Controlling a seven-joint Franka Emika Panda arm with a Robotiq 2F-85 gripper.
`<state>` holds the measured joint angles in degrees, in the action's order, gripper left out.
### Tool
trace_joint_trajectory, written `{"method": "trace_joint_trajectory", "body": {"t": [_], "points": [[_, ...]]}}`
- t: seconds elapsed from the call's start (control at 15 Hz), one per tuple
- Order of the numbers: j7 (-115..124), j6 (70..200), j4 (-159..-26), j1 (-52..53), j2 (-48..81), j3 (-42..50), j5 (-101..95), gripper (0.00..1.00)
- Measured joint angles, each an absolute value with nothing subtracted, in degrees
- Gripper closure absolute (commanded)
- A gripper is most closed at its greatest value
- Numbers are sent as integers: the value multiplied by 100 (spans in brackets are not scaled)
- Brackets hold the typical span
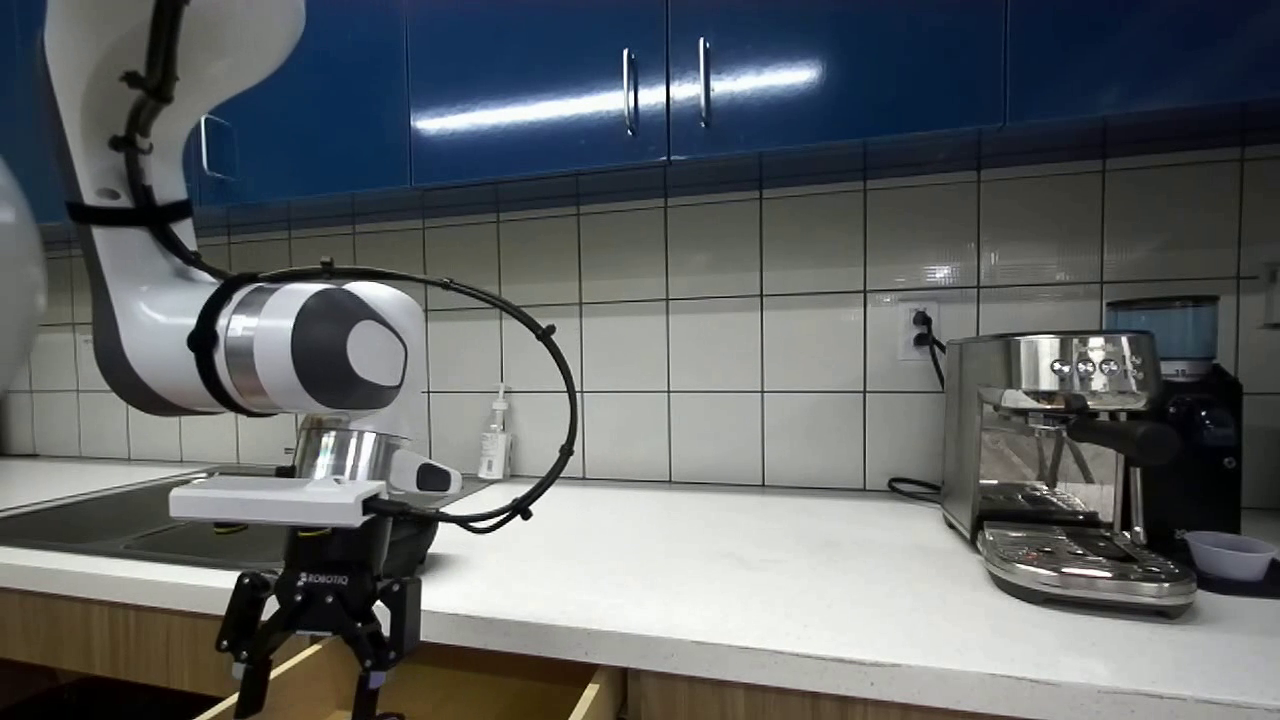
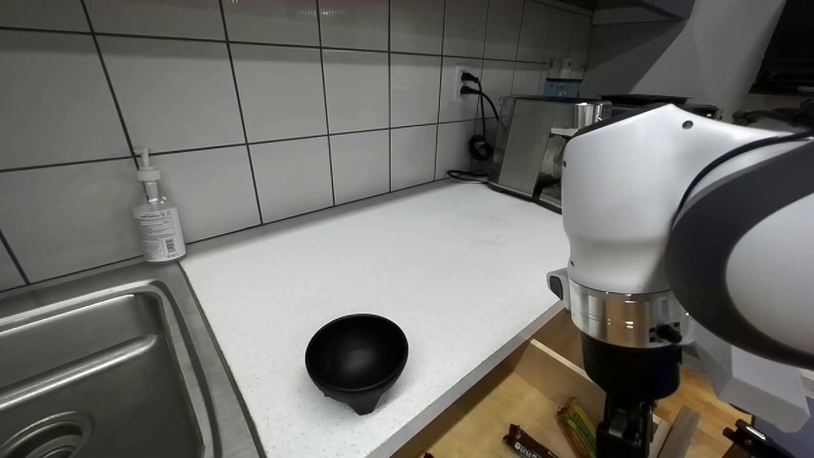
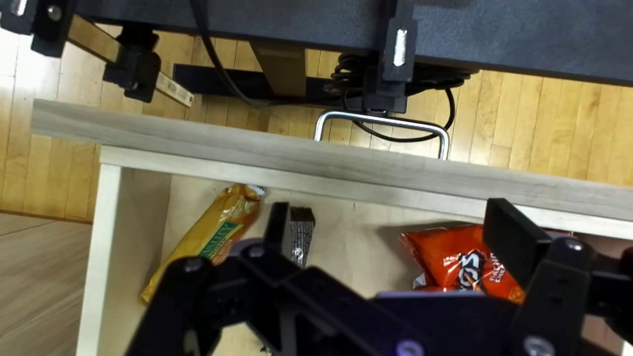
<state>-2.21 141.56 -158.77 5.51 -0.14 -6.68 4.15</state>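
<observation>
My gripper [image 3: 395, 230] is open and empty above the open wooden drawer [image 3: 316, 168]. It also shows in both exterior views [image 1: 308, 695] [image 2: 624, 436]. In the wrist view, a red chip bag [image 3: 457, 259] lies in the drawer below and beside the right finger, partly hidden. A dark bar with a brick-like pattern [image 3: 301, 235] lies beside the left finger; the finger covers part of it. A yellow wrapped bar [image 3: 217, 232] lies farther left, and it also shows in an exterior view [image 2: 577, 423]. I see no contact with these things.
A black bowl [image 2: 356, 356] stands on the white counter [image 2: 407, 267] near the sink [image 2: 184, 356]. A soap bottle [image 2: 159, 226] stands at the wall. A coffee machine [image 1: 1060, 440] stands at the counter's far end. The drawer front has a metal handle [image 3: 381, 120]; a black-topped stand [image 3: 296, 20] is close beyond it.
</observation>
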Motion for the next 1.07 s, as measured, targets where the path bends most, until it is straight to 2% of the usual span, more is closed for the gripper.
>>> {"method": "trace_joint_trajectory", "body": {"t": [1.07], "points": [[598, 12956, -15891, 892, 358, -779, 839, 0]]}}
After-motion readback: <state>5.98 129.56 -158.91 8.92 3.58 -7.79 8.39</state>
